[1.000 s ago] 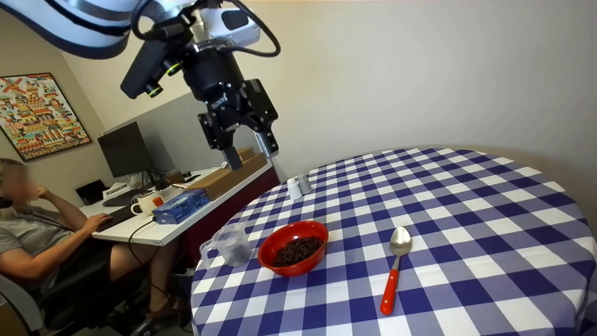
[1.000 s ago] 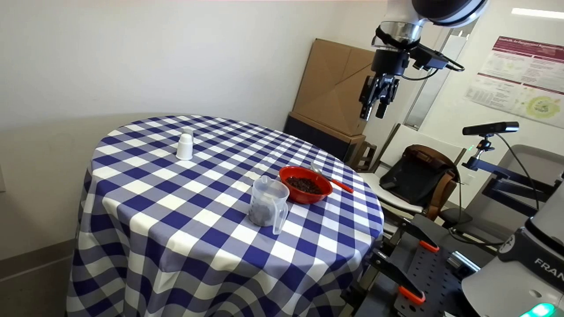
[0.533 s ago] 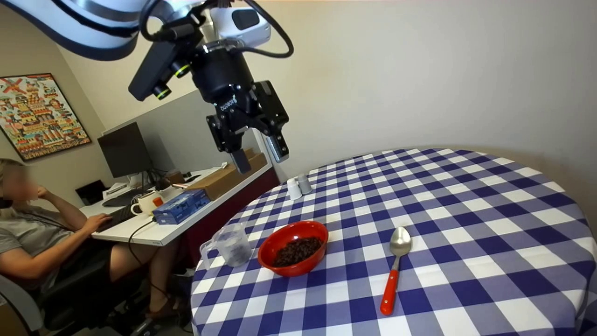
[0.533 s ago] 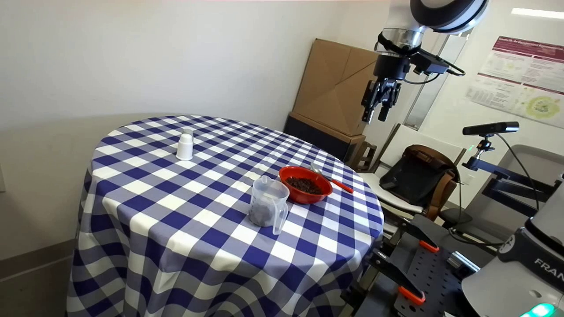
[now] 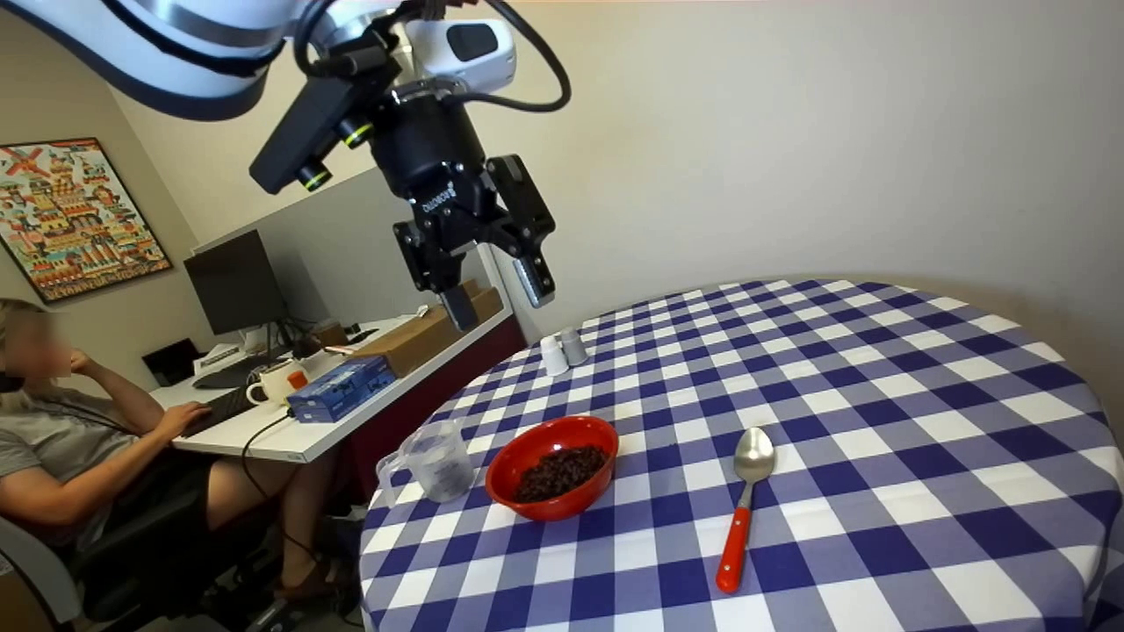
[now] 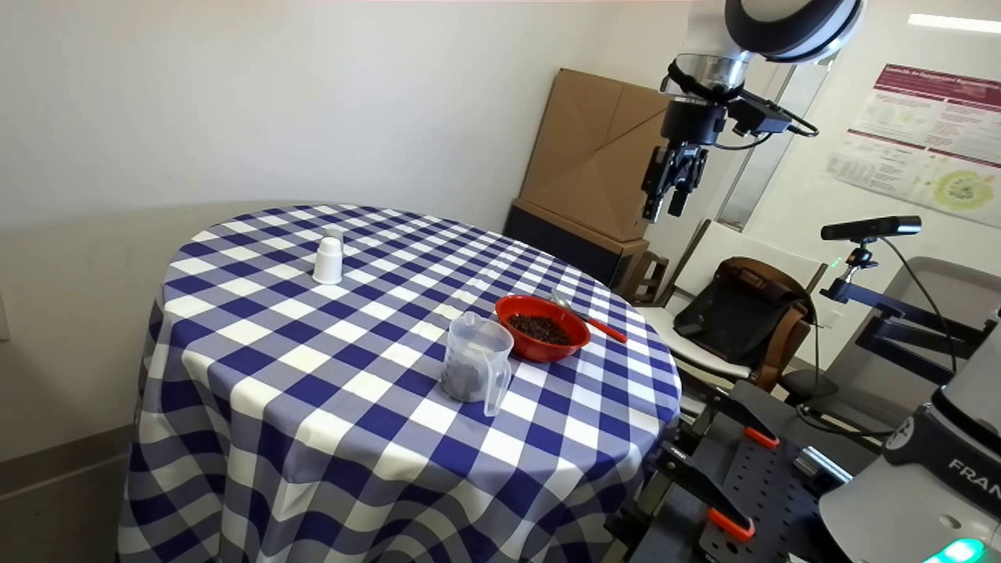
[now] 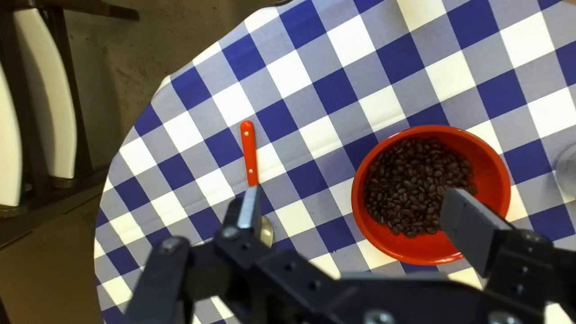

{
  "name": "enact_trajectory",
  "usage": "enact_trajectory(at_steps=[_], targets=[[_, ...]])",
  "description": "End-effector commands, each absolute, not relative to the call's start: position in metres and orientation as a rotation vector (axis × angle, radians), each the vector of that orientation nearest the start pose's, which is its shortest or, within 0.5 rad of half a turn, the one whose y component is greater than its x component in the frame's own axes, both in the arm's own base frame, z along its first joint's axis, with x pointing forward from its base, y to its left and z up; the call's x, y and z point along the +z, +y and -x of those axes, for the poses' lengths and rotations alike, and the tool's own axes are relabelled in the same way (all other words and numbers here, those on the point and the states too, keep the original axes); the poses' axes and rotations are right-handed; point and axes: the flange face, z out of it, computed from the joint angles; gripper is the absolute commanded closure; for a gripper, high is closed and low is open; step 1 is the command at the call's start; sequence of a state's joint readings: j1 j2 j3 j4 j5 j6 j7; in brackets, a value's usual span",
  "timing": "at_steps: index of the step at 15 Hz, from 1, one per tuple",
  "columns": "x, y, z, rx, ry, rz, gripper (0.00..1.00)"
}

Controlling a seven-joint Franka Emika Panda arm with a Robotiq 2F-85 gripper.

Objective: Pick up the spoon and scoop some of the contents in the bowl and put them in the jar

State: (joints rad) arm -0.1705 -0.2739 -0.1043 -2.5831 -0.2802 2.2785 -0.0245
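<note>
The spoon, with a red handle (image 5: 734, 544) and silver head, lies on the checked cloth in both exterior views (image 6: 606, 329). In the wrist view the handle (image 7: 249, 153) shows, but a finger hides part of the spoon. The red bowl (image 5: 553, 509) holds dark brown beans (image 7: 409, 184) and stands beside the spoon. The jar, a clear jug with a handle (image 6: 469, 367), stands upright beside the bowl; only its edge (image 7: 568, 171) shows in the wrist view. My gripper (image 5: 497, 300) is open and empty, high above the table, pointing down; it also shows in an exterior view (image 6: 665, 206).
A white shaker (image 5: 554, 355) and a grey shaker (image 5: 573, 346) stand farther back on the round table. A desk (image 5: 290, 443) with a seated person is beside the table. A chair with a bag (image 6: 723, 320) and a camera on a stand (image 6: 870, 228) are near the robot.
My gripper has moved a little to the right and down in an exterior view, staying open. The spoon, bowl and jar have not moved.
</note>
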Motion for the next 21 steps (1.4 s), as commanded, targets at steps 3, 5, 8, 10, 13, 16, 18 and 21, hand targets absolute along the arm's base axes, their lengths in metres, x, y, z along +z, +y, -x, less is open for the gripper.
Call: enact_trajectory(at_steps=[3,5,8,10,13,16,18,21], targets=[[0.312,-0.194,-0.449,0.135,0.096,3.354,0.00],[0.292,-0.225,-0.466,0.160,0.140,3.362,0.00],[0.254,-0.257,-0.486,0.273,0.139,3.335,0.00],[0.235,-0.265,-0.496,0.347,0.094,3.315,0.00],[0.209,-0.268,-0.505,0.454,0.019,3.272,0.00],[0.195,-0.274,-0.509,0.537,0.003,3.249,0.00],[0.190,-0.282,-0.509,0.550,0.042,3.255,0.00],[0.185,-0.290,-0.502,0.537,0.079,3.263,0.00]])
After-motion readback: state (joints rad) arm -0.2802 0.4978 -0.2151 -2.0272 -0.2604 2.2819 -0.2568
